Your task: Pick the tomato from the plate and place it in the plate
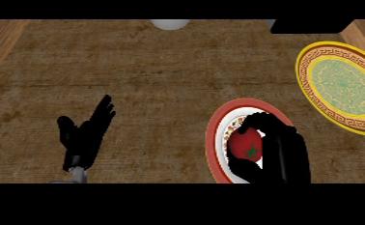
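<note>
Head view, your items in order.

Counter: brown, mottled top, filling most of what you see.

Red plate: red rim, patterned white inside, at lower right, partly covered by your right hand.

Tomato: red with a green stem star, sitting on the red plate.

Right hand: black, coming in from the lower edge over the red plate. Its fingers curl over the top of the tomato and the thumb wraps beneath it, so you are grasping the tomato while it sits within the red plate's outline.

Yellow plate: yellow patterned rim, green centre, at the right edge, up and to the right of the red plate and apart from it. Nothing lies on its visible part.

Left hand: black, at lower left, fingers straight and spread, pointing up, holding nothing, well apart from both plates.

White object: rounded, at the top edge, cut off; you cannot tell what it is.

Dark block: at top right, just above the yellow plate.
</note>
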Robot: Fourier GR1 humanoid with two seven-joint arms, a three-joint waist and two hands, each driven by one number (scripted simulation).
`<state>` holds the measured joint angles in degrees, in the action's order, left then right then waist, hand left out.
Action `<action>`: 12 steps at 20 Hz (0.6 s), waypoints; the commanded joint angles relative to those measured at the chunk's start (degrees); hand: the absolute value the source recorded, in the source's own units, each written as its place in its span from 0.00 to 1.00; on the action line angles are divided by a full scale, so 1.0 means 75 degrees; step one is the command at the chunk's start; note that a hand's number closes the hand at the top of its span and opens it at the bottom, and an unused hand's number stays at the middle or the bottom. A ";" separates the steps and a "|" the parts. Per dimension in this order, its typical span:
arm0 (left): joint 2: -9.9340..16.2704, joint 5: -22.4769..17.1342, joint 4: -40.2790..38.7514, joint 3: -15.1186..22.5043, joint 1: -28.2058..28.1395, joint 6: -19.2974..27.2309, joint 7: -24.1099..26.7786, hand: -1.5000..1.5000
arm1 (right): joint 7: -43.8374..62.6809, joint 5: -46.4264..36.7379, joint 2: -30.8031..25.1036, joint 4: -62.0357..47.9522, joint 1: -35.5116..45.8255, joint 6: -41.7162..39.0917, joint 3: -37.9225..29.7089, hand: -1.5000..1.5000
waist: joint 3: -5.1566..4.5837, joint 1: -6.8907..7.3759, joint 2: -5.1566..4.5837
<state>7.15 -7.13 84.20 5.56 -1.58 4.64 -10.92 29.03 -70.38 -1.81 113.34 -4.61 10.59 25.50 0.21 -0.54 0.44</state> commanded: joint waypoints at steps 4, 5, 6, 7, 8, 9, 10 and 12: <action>0.0088 -0.0021 0.0321 0.0075 -0.0078 -0.0049 -0.0690 0.50 | 0.0610 0.0464 0.0235 0.0916 -0.0337 0.1248 -0.0816 1.00 | -0.0020 0.0026 -0.0043; -0.0197 0.0157 -0.0292 0.0028 0.0132 0.0196 -0.0218 0.50 | 0.0638 0.0209 0.0237 0.0808 -0.0520 0.1528 -0.0753 1.00 | -0.0026 0.0002 -0.0055; 0.0117 -0.0249 -0.0139 -0.0213 -0.0020 -0.0269 -0.0300 0.50 | 0.0393 0.1085 0.0093 0.0894 -0.0241 0.1361 -0.1503 1.00 | -0.0023 0.0038 -0.0063; -0.0064 -0.0081 -0.0351 -0.0041 0.0002 -0.0222 -0.0049 0.50 | 0.0126 0.1576 -0.0044 0.0720 -0.0166 0.1519 -0.1840 1.00 | -0.0023 0.0040 -0.0069; -0.0114 0.0051 -0.0145 0.0092 -0.0114 -0.0086 -0.0209 0.50 | 0.0311 0.1407 0.0235 0.0367 0.0029 0.1974 -0.1773 1.00 | -0.0022 0.0070 -0.0067; 0.0022 -0.0026 0.0139 0.0010 -0.0303 -0.0118 -0.0374 0.50 | -0.0153 0.2230 -0.0263 0.0740 -0.0040 0.1807 -0.2434 1.00 | -0.0018 0.0071 -0.0060; 0.0088 -0.0173 -0.0299 -0.0247 0.0016 -0.0293 -0.0080 0.50 | -0.0238 0.2559 -0.0075 0.0666 -0.0167 0.2034 -0.2364 1.00 | -0.0021 0.0042 -0.0067; -0.0135 0.0005 0.0163 0.0090 -0.0085 -0.0052 -0.0495 0.50 | -0.0927 0.3424 -0.0542 -0.0116 0.0395 0.2350 -0.3380 1.00 | -0.0014 0.0095 -0.0071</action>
<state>6.98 -7.40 84.89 5.16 -1.39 3.80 -12.25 27.40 -54.07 -3.04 116.74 -4.60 24.31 8.82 0.27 -0.11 0.20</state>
